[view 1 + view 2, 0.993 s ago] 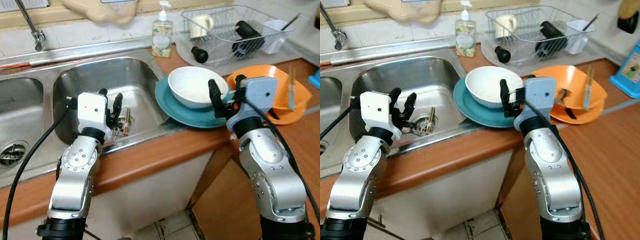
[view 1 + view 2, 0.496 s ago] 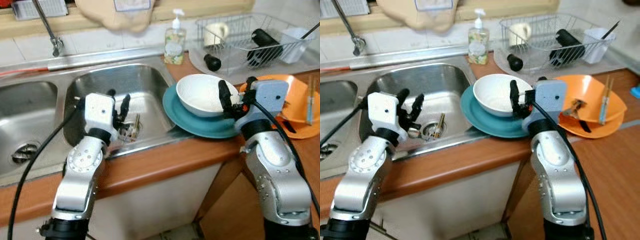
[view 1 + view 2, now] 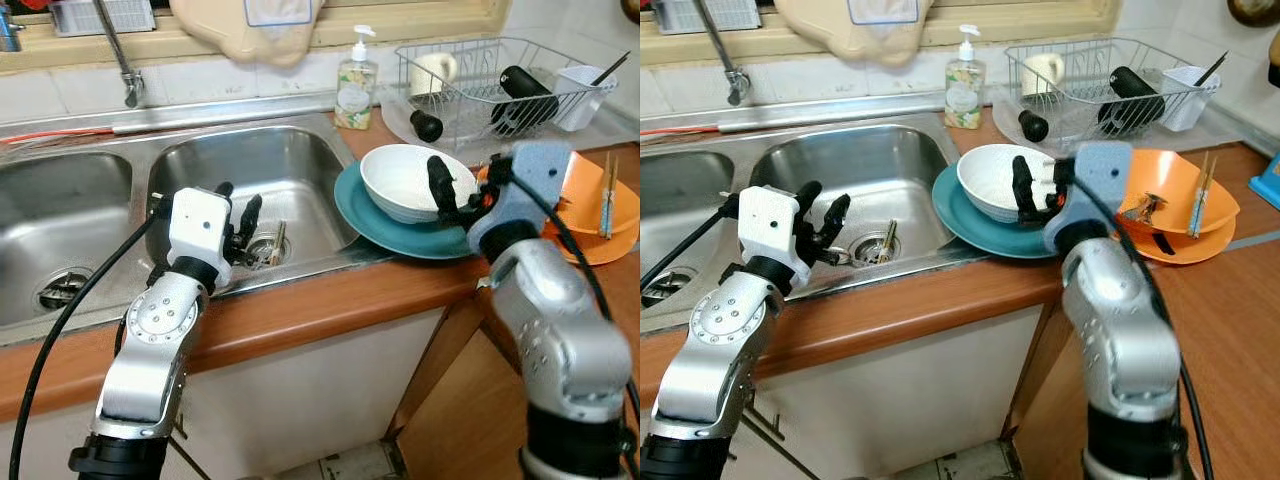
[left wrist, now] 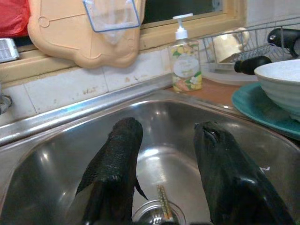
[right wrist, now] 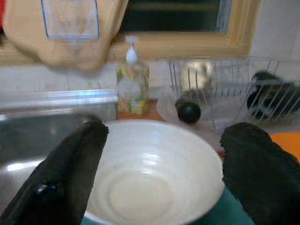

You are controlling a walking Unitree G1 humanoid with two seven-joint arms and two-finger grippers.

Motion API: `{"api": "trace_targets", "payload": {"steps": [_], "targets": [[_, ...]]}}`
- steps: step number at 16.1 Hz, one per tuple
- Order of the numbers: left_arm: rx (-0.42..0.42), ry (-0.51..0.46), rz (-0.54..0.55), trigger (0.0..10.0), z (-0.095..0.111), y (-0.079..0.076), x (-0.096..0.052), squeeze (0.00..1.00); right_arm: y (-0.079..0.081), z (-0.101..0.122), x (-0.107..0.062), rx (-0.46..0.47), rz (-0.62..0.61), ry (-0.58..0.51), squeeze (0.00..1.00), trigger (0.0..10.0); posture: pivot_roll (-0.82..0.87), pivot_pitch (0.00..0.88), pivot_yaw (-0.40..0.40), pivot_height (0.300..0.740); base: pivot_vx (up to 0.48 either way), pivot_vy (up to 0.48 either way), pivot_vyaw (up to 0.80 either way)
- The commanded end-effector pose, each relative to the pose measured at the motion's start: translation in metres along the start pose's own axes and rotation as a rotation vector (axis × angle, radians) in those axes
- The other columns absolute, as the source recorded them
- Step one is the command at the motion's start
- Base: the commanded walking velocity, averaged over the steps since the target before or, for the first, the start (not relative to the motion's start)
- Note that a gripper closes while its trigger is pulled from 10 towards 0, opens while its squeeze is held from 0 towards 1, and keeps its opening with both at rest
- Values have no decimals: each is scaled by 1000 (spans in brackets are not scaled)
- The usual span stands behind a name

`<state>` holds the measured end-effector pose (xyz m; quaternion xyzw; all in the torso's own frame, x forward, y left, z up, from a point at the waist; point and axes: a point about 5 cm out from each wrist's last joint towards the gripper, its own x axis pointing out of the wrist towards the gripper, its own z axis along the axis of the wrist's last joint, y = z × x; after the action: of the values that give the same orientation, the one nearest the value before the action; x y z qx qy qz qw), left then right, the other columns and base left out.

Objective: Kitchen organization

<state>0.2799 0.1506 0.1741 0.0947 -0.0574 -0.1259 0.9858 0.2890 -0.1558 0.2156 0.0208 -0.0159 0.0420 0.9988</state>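
Observation:
A white bowl (image 3: 400, 178) sits on a teal plate (image 3: 358, 212) on the wooden counter, right beside the sink. My right gripper (image 3: 462, 188) is open at the bowl's near rim. In the right wrist view the bowl (image 5: 150, 173) lies between its two fingers (image 5: 70, 168). My left gripper (image 3: 237, 205) is open and holds nothing. It hangs over the right sink basin (image 3: 250, 160), above the drain where thin utensils (image 3: 276, 240) lie.
Stacked orange bowls (image 3: 625, 215) with chopsticks stand to the right of the plate. A wire dish rack (image 3: 500, 80) with a mug and dark items is behind, and a soap bottle (image 3: 357, 80) stands at the sink's back. The faucet (image 3: 115, 50) rises between the two basins.
The whole view has shifted, so the camera moved. My right gripper has come closer to the bowl's near rim. The left gripper stays over the basin.

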Motion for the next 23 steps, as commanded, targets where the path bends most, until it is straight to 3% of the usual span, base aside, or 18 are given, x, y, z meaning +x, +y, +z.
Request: {"api": "trace_targets", "payload": {"steps": [1, 2, 3, 7, 8, 10, 11, 12, 13, 14, 15, 23], "targets": [[12, 6, -15, 10000, 1, 1, 4, 0, -4, -1, 4, 23, 4, 46, 1000, 10000, -13, 0, 15, 740, 0, 0, 0], [12, 5, -12, 10000, 2, 3, 4, 0, -6, -2, 6, 47, 13, 85, 537, 10000, -12, 0, 16, 740, 0, 0, 0], [19, 7, -19, 10000, 2, 3, 4, 0, -10, -3, 10, 66, 21, 148, 0, 10000, -12, 0, 15, 740, 0, 0, 0], [43, 10, -123, 10000, 2, -1, 1, 0, -20, -2, 15, 118, -30, 220, 0, 10000, -12, 0, 12, 740, 0, 0, 0], [60, 17, -212, 10000, 1, -5, -2, 0, -27, -2, 16, 189, -80, 254, 0, 10000, -11, 0, 11, 740, 0, 0, 0], [68, 23, -256, 10000, 1, -7, -5, 0, -34, -1, 17, 249, -102, 270, 0, 10000, -10, 0, 10, 740, 0, 0, 0], [68, 24, -259, 10000, 0, -7, -6, 0, -36, 0, 18, 276, -106, 273, 0, 8627, -11, 0, 12, 740, 0, 0, 0], [70, 25, -263, 10000, 0, -7, -6, 0, -38, 2, 18, 309, -107, 276, 0, 5569, -11, 0, 13, 740, 0, 0, 0], [72, 27, -269, 10000, 0, -8, -6, 0, -38, 2, 18, 336, -101, 283, 0, 4275, -11, 0, 13, 740, 0, 0, 0], [76, 28, -285, 10000, 0, -9, -6, 0, -38, -1, 19, 367, -88, 314, 0, 1451, -13, 0, 15, 740, 0, 0, 0], [78, 29, -300, 10000, 0, -10, -5, 0, -35, -5, 19, 401, -59, 358, 0, 78, -13, 0, 15, 740, 0, 0, 0], [84, 33, -314, 10000, -1, -11, -5, 0, -36, -15, 20, 493, -55, 441, 0, 0, -22, 0, 4, 740, 0, 0, 0]]}}
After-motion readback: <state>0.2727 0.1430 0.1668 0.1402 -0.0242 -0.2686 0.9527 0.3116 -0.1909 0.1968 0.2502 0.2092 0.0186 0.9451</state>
